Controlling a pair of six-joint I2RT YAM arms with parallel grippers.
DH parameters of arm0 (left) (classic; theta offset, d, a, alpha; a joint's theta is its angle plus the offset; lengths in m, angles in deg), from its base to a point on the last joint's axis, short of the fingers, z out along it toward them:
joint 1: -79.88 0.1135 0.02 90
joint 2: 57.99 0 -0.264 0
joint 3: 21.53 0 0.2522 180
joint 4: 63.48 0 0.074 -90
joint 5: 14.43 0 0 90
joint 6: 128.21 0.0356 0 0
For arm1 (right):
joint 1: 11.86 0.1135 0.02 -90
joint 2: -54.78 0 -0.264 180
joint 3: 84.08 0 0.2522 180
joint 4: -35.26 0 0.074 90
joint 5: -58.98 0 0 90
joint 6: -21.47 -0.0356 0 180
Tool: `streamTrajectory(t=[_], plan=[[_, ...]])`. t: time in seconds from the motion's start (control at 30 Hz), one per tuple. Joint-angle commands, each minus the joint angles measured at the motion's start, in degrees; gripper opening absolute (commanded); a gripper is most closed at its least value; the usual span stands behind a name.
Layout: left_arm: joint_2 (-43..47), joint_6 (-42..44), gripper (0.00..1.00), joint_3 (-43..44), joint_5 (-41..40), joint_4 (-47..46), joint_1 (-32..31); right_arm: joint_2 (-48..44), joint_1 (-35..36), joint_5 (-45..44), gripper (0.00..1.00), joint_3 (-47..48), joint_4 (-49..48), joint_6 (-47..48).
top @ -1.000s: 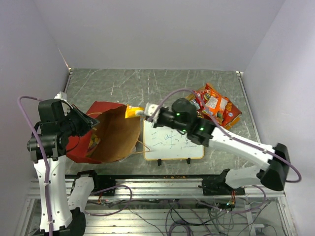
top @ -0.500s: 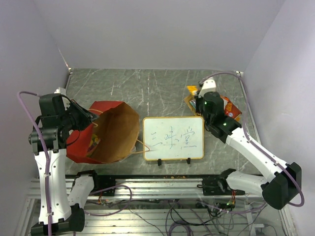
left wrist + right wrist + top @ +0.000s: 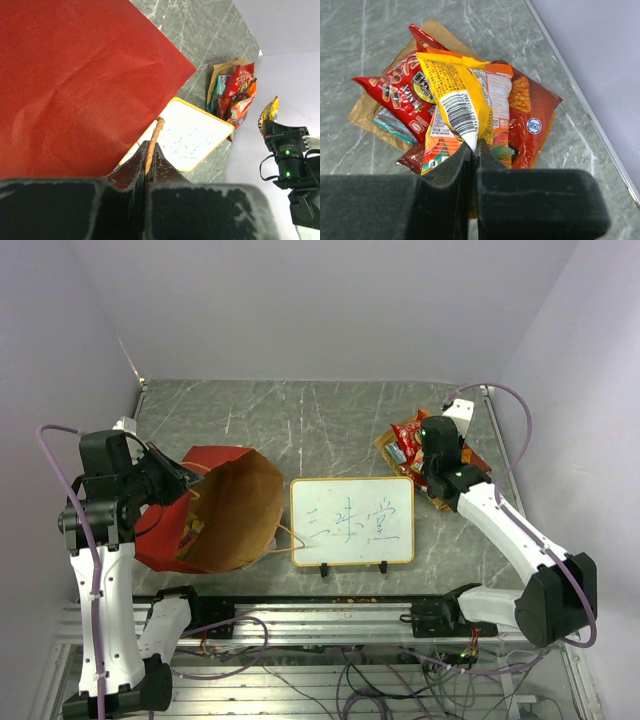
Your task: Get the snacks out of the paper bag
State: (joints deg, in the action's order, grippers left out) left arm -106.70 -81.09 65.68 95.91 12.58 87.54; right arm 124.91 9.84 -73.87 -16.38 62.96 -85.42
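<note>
Grey marbled desk [image 3: 300, 420], streaked with pale scratches. Carries at the left the red paper bag [image 3: 235, 515], mouth open and brown inside showing. Just beside it a yellow-framed whiteboard [image 3: 352, 521] with writing, one thin bag handle reaching its frame. Near the far right corner, a heap of snacks [image 3: 520, 110]: brown one lowest, with red, teal and orange ones overlapping.

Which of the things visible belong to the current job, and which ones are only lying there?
Job: paper bag, its handle in the left pincer; yellow packet in the right pincer; snack pile.
Only lying there: whiteboard.
</note>
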Motion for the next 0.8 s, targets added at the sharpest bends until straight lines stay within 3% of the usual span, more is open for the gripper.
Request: streamTrajectory(t=[0.0,0.23,0.57,0.77], plan=[[0.1,1.0,0.07,1.47,2.6,-1.28,-0.34,2.59,-1.74,-1.22,0.0,-0.86,-6.24,1.45],[-0.8,1.96,0.07,1.9,3.53,-1.08,-0.34,7.64,-2.58,-0.06,0.0,-5.01,-15.18,3.63],[-1.01,2.06,0.07,1.68,4.09,-1.31,-0.34,13.6,-3.06,2.33,0.0,-6.7,-17.12,0.68],[-0.84,2.09,0.07,1.37,4.05,-1.28,-0.33,14.16,-3.15,4.14,0.2,-5.65,-15.15,0.3]])
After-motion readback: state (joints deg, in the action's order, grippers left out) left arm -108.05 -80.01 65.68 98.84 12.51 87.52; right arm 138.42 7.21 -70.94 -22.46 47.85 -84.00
